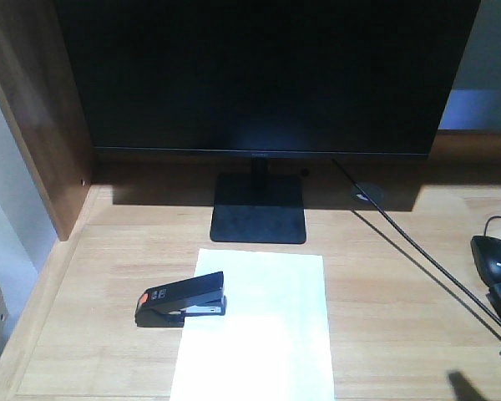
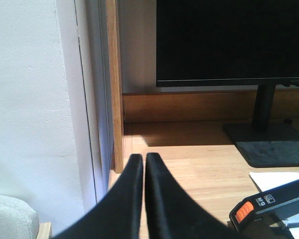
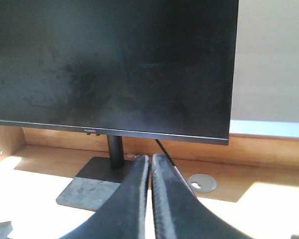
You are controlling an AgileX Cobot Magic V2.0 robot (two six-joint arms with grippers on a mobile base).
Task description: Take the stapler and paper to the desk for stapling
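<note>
A monitor (image 1: 263,79) is standing at twelve o'clock; the stapler (image 1: 182,300) is lying across the paper's (image 1: 259,326) left edge, orange end pointing eight o'clock. The left gripper (image 2: 144,162) and right gripper (image 3: 150,162) are both keeping fingers together.

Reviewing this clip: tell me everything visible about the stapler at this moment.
The stapler is a small black wedge, plastic by the look, with an orange patch and a small label on its top at the left end and silver metal showing between arm and base. It lies closed on its base, lengthwise left to right, straddling the left edge of the paper on the desk. No end effector touches it.
</note>
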